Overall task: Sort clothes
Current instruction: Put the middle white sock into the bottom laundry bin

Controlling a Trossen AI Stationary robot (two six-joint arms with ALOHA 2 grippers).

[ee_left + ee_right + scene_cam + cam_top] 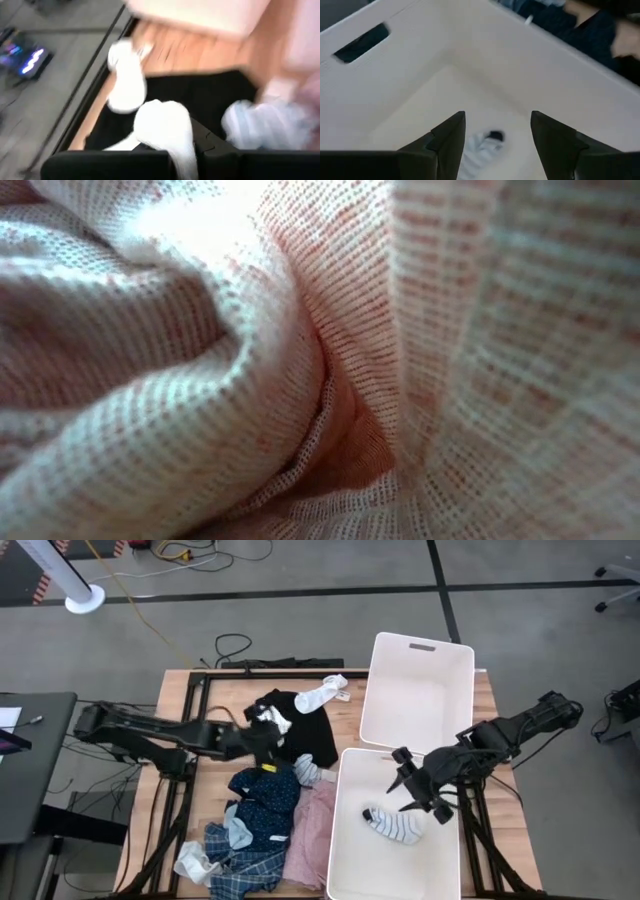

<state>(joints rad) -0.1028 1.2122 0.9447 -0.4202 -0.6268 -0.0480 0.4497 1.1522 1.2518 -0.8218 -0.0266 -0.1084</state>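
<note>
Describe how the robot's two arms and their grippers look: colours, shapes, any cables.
Both arms are black and jointed, built of slim links with bulkier joints. The left gripper is a dark block. The right gripper ends in two black, tapering, wedge-shaped fingers. Some cables on the arms can be made out.

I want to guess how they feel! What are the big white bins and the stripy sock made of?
The near bin and the far bin look like hard, smooth white plastic: stiff straight walls, a moulded handle slot. The stripy sock in the near bin looks like soft knitted fabric, limp and curled; the fibre can't be told. The open right end effector hangs above it.
</note>
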